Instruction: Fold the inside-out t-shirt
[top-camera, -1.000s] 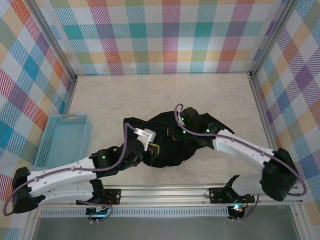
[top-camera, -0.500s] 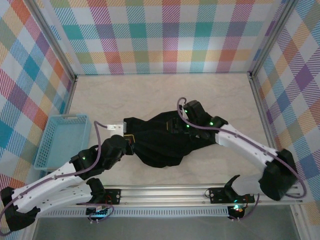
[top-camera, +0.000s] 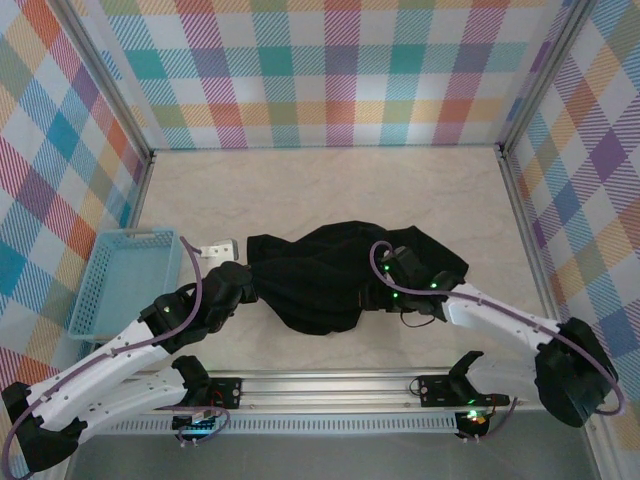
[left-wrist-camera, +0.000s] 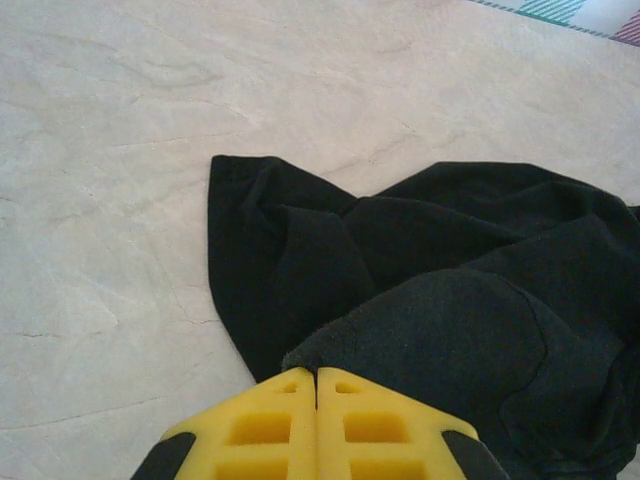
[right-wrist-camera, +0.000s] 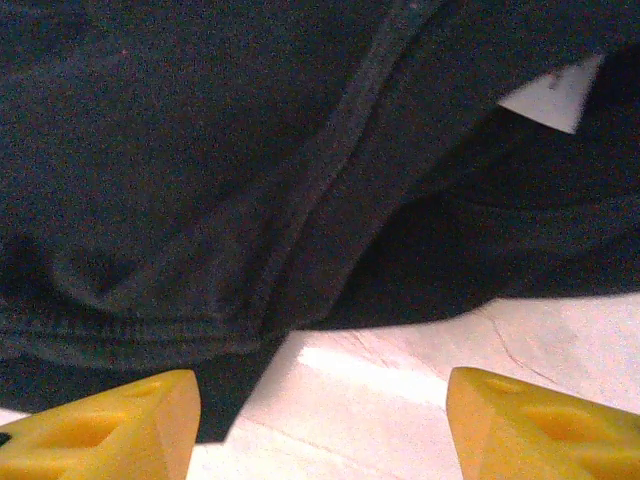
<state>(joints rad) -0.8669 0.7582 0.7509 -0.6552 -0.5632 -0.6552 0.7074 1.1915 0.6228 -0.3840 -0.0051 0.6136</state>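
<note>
Limp inside-out t-shirt (top-camera: 320, 275) heaped on the worktop's (top-camera: 300, 190) middle
Left claw (left-wrist-camera: 317, 380) is pressed shut, seemingly pinching the shirt's left edge; right claw (right-wrist-camera: 320, 410) gapes wide just short of a stitched hem (light, soft cloth, bound to sag), so hems and corners look the likeliest holds.

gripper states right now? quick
Left gripper: shut, pinching the edge of the t-shirt.
Right gripper: open, holding nothing, the t-shirt just ahead of it.

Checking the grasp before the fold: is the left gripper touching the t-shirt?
Touching. In the left wrist view, the fingertips of the shut left gripper meet the t-shirt, with no table showing between.
</note>
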